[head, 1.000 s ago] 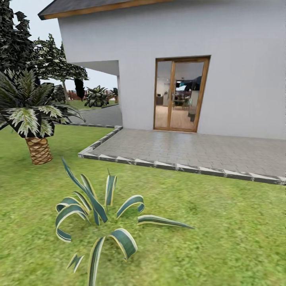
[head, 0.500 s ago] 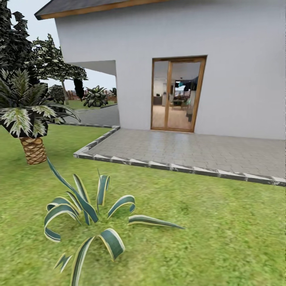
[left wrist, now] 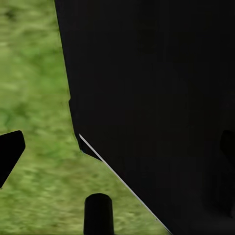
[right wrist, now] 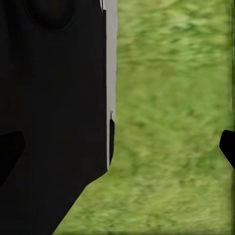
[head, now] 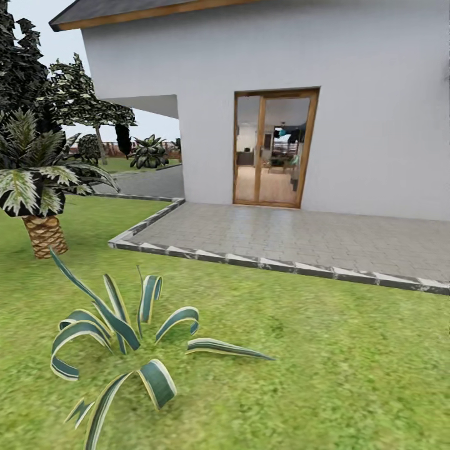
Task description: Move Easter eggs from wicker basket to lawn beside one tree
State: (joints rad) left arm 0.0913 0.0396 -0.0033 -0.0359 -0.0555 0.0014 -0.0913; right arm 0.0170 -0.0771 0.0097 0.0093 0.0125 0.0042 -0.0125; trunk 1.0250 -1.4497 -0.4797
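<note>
Spreading across the foreground, wide mottled green lawn [head: 350, 375], meeting a grey paved terrace [head: 300, 234] edged with pale kerb stones. Behind the terrace, white-walled house [head: 375, 75] with a wood-framed glass double door [head: 273, 149], upright, showing a lit interior; no lettering or label legible anywhere. Nearest on the grass, well short of the terrace, a spiky agave-like plant with blue-green, cream-edged leaves [head: 119, 340], blades curling outward in all directions. Beyond that plant and to its left, a short palm with a scaly brown trunk [head: 42, 234] standing vertical under variegated fronds. Farther back past the palm, dark leafy trees [head: 75, 97] and a smaller potted-looking shrub [head: 149, 152] beside the house corner. Eggs and basket nowhere to be located in these views. From the left wrist camera, blurred grass beside a large black robot body panel [left wrist: 161, 107], with dark tips of the left gripper [left wrist: 122, 147] at opposite edges, so jaws spread apart, grasping nothing. From the right wrist camera, likewise black bodywork [right wrist: 49, 98] beside blurred grass, with the right gripper [right wrist: 120, 147] showing fingertips far apart, released and empty.
</note>
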